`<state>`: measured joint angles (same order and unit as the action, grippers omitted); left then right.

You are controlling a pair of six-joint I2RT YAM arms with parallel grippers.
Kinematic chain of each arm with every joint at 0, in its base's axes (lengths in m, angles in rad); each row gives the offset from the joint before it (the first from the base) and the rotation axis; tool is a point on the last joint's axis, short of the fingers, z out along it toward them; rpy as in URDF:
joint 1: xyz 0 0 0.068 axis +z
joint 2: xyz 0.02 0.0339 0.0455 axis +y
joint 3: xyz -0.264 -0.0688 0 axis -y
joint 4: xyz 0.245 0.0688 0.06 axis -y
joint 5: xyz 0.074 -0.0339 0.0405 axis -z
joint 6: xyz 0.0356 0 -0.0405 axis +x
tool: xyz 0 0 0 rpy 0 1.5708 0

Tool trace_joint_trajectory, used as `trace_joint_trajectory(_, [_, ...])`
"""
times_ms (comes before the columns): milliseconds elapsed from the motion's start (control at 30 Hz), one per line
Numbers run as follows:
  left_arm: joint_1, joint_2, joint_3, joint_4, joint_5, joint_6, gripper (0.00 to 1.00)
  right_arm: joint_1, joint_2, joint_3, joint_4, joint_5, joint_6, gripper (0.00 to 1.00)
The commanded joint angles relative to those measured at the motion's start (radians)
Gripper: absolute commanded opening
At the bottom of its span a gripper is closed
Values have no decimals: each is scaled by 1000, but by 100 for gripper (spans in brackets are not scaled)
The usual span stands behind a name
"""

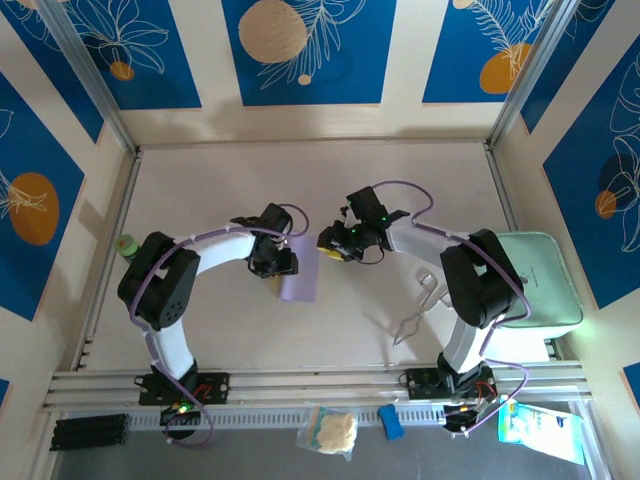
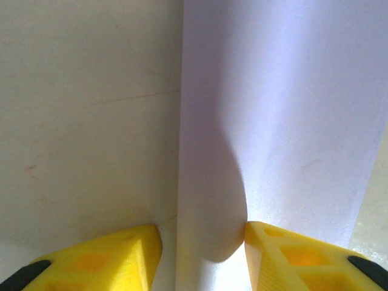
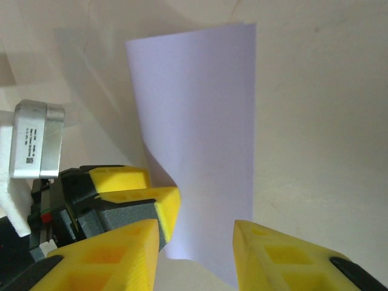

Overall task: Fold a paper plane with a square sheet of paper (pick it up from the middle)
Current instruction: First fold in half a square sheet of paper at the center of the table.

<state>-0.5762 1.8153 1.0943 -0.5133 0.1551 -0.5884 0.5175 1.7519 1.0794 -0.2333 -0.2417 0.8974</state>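
The lavender sheet of paper lies folded into a narrow rectangle on the table between both grippers. My left gripper is down at the sheet's left edge. In the left wrist view the paper bulges up between the parted yellow fingers of my left gripper and touches the right one. My right gripper hovers at the sheet's upper right. In the right wrist view, my right gripper is open over the paper's near end, with the left gripper's fingers beside it.
A pale mint-green tray sits at the right beside the right arm. Metal wire tongs lie on the table near the right base. A green object stands at the left wall. Small packets lie below the front rail.
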Motion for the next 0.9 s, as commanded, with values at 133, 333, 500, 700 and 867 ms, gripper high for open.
trace_joint_trajectory(133, [-13, 91, -31, -29, 49, 78, 45, -19, -22, -35, -67, 52, -23, 37])
trace_joint_trajectory(333, [-12, 110, -31, -19, 61, 73, 47, -25, -16, -37, -72, 64, -25, 37])
trace_joint_trajectory(500, [-11, 124, -27, -21, 56, 45, 47, -23, -4, -36, -67, 57, -24, 37])
trace_joint_trajectory(700, [-11, 142, -30, -13, 70, 54, 49, -17, 10, -36, -56, 45, -22, 37])
trace_joint_trajectory(867, [-12, 143, -37, -6, 76, 68, 49, -8, 26, -34, -36, 22, -25, 36])
